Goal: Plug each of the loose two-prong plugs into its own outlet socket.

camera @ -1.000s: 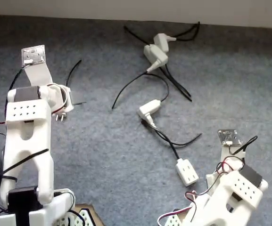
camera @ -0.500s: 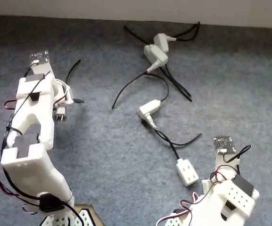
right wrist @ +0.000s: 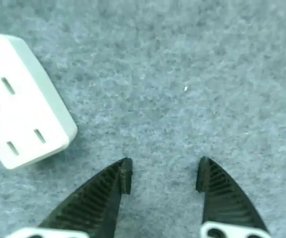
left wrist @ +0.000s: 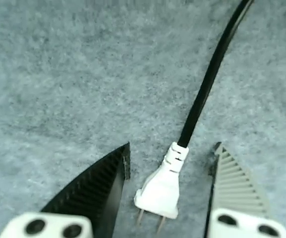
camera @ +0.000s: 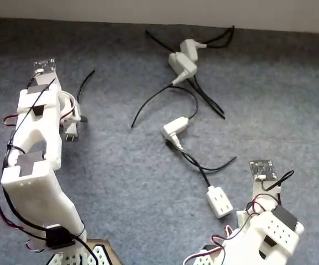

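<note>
A white two-prong plug [left wrist: 158, 191] on a black cord [left wrist: 209, 79] lies on the grey carpet between the fingers of my left gripper [left wrist: 172, 148], which is open and not touching it. From above, this plug [camera: 70, 131] is at the left, partly under the left arm. My right gripper [right wrist: 164, 166] is open over bare carpet, just beside a white outlet block [right wrist: 21, 94] with slot pairs facing up. That outlet block [camera: 220, 201] ends a black cord near the front right. A second white plug [camera: 174, 128] lies mid-table.
Two more white cord ends [camera: 182, 61] lie crossed with black cords [camera: 206, 99] at the back centre. A pale wall edge [camera: 159, 11] runs along the far side. Open carpet lies between the arms [camera: 120, 182].
The left arm has stretched forward and lowered over the plug at the left, barely moving in the last half second. The right arm shifted slightly toward the front.
</note>
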